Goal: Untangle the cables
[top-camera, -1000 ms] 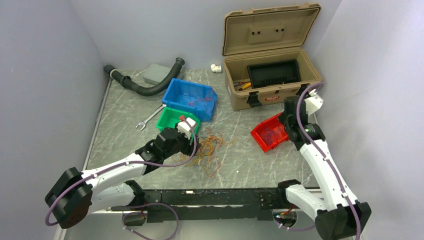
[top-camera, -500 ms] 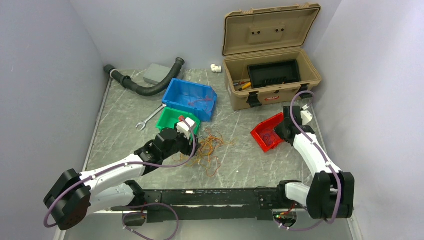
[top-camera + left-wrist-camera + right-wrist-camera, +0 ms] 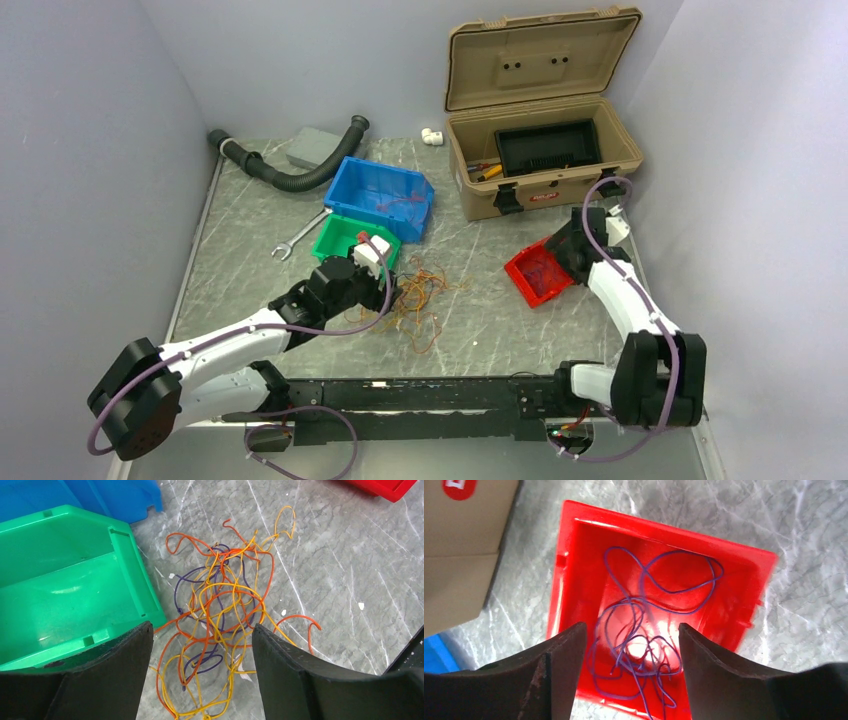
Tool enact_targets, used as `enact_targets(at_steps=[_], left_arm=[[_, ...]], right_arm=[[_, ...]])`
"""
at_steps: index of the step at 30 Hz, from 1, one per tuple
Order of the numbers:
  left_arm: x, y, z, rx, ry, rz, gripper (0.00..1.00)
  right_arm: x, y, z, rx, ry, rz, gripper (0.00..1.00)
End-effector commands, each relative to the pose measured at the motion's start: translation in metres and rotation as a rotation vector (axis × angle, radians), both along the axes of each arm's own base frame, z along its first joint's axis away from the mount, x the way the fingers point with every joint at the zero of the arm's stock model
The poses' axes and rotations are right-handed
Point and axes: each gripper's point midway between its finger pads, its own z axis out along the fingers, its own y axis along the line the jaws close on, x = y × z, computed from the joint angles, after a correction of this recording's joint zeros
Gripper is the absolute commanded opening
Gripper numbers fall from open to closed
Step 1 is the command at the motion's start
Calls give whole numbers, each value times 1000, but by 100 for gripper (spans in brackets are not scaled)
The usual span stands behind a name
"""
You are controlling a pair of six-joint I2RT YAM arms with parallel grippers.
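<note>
Cables (image 3: 220, 610): purple strands seen best from wrist; left pincer (image 3: 200, 645) spread, right pincer (image 3: 631, 645) spread over red bin (image 3: 579, 570).

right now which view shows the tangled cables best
Left wrist: the cables fill the frame, orange, yellow and purple strands distinct beside the green bin. Top external shows a fuzzy clump; right wrist misses them.

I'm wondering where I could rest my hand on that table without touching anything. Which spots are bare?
Bare marble lies between the cables and the red bin, and along the left side, from the wrench to the edge of the table. It is crowded around the blue bin and green bin, right by the cables, and at the toolbox.
</note>
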Motion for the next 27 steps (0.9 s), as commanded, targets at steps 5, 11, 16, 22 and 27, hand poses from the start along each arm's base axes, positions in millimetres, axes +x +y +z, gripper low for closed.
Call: enact_targets(at_steps=[5,11,16,22,27], left_arm=[[6,-4,-6,31,15,-2,79],[6,-13,-16,58,60,-36,80],[7,-15,-24,91,94,-42,69],[6,-10,-21,85,77,-31,37],[8,-6,-29,127,100,-12,1]], right_arm=[[10,26,87,-140,-240,261,72],[-1,101,126,-138,-353,672,81],[-16,151,105,-30,-309,878,78],[-35,191,76,30,-265,997,74],[-44,201,66,22,-244,1028,74]])
